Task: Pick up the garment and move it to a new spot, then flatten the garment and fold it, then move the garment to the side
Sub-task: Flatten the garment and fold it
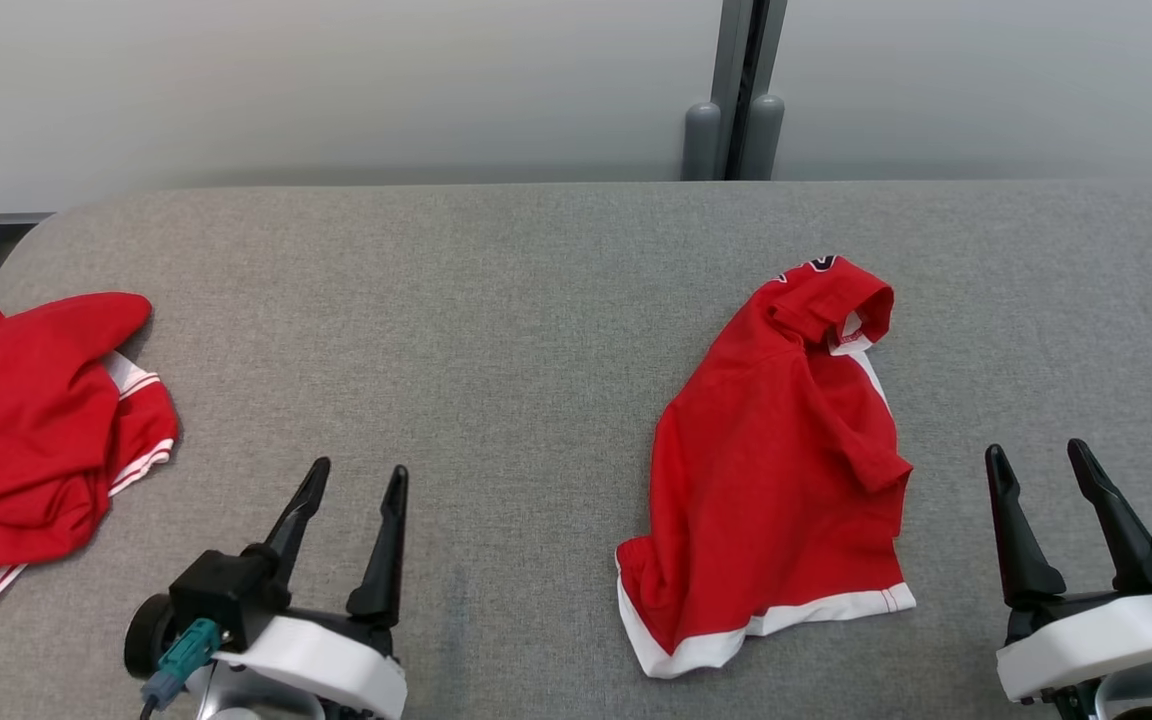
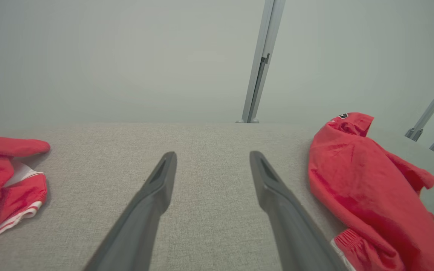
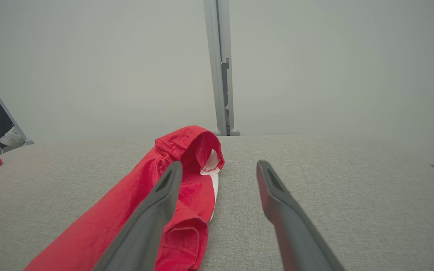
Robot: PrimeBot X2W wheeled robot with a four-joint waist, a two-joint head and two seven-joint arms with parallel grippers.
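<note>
The red, white-hemmed shirt [image 1: 776,470] lies crumpled on the grey padded table [image 1: 496,300], just left of the right gripper [image 1: 1036,452], fingers wide and empty, and well right of the equally wide, empty left gripper [image 1: 358,470], with another red garment [image 1: 26,440] off to that gripper's left.

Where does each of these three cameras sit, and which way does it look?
Head view: on the robot's head, looking down at the grey padded table; left hand and right hand show, both open.
Left wrist view: on the left wrist, looking along its dark fingers across the table to the wall.
Right wrist view: on the right wrist, along its fingers, past the red shirt.
Shared: both wrist views show that shirt.
</note>
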